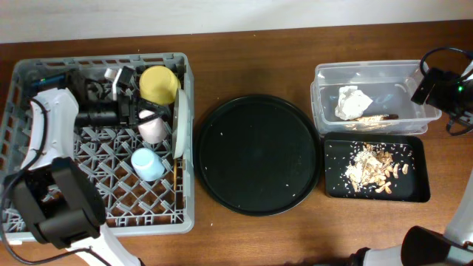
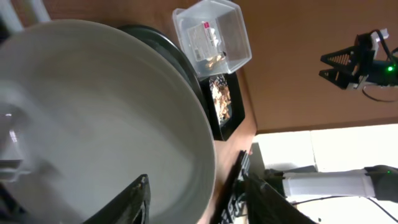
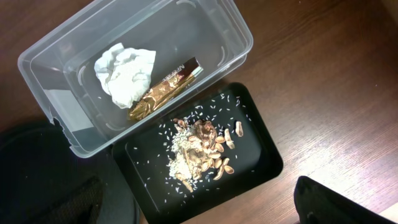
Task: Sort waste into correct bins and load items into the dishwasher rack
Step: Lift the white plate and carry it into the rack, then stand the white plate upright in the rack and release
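**Waste.** Logged a crumpled white napkin (image 3: 124, 74) and a gold wrapper (image 3: 165, 90) inside the clear tub (image 3: 236, 37), directly below the right gripper (image 3: 199, 208). Logged tan food scraps (image 3: 202, 146) in the shallow black tray (image 3: 261, 168), set against the tub and likewise below that gripper. Judged this part done (only faint specks on the round black tray (image 1: 259, 155)).

**Dishware.** Counted inside the dishwasher rack (image 1: 22, 148): a yellow bowl (image 1: 159, 83), a pink cup (image 1: 153, 127) just beside the left gripper (image 1: 148, 112), a light blue cup (image 1: 148, 164), and a plate (image 1: 180, 122) standing on edge just ahead of the fingers. Marked a thin tan line near the plate's lower end as possibly the chopsticks (image 1: 175, 176), too fine to confirm. Judged loading near its end.

**Tools.**
- Right gripper: found spread wide, with nothing between the fingers.
- Left gripper: found about half open and still opening, with no hold on the plate.

**Views.**
- Overhead: gave the only full count of the rack's contents.
- Left wrist: showed the plate's pale face, both dark fingers, the tub, the food tray and the other arm.
- Right wrist: showed the wrapper and scattered rice grains plainly.
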Controlling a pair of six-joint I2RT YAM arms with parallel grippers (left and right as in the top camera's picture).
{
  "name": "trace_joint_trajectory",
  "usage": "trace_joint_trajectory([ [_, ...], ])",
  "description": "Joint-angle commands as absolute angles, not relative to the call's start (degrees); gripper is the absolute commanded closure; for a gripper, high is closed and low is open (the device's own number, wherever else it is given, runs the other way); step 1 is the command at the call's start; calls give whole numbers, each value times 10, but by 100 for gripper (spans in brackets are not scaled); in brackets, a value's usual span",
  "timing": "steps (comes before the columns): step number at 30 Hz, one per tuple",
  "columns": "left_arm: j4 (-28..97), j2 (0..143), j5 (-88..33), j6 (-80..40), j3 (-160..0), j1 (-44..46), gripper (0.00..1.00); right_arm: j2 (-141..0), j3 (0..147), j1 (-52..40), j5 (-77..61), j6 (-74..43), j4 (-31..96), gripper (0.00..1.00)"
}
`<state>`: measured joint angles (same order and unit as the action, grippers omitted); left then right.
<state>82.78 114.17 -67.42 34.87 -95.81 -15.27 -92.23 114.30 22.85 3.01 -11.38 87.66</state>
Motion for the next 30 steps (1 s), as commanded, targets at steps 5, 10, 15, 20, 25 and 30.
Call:
trace_joint_trajectory([
  [5, 874, 1137, -694, 341, -959, -211, 47, -924, 1147, 229, 37, -110, 877, 1],
  [10, 834, 1072, -689, 319, -962, -114, 100, -924, 1147, 229, 37, -110, 877, 1],
  [15, 641, 981, -420, 1, -964, 9, 100, -924, 1147, 229, 37, -110, 877, 1],
  [20, 625, 994, -47, -131, -964, 206, 100, -924, 1147, 229, 37, -110, 877, 1],
  [25, 639, 1006, 88, -163, -964, 249, 100, -924, 1147, 229, 37, -110, 877, 1],
  [30, 658, 1006, 140, -163, -964, 173, 100, -924, 1147, 229, 37, -110, 877, 1],
])
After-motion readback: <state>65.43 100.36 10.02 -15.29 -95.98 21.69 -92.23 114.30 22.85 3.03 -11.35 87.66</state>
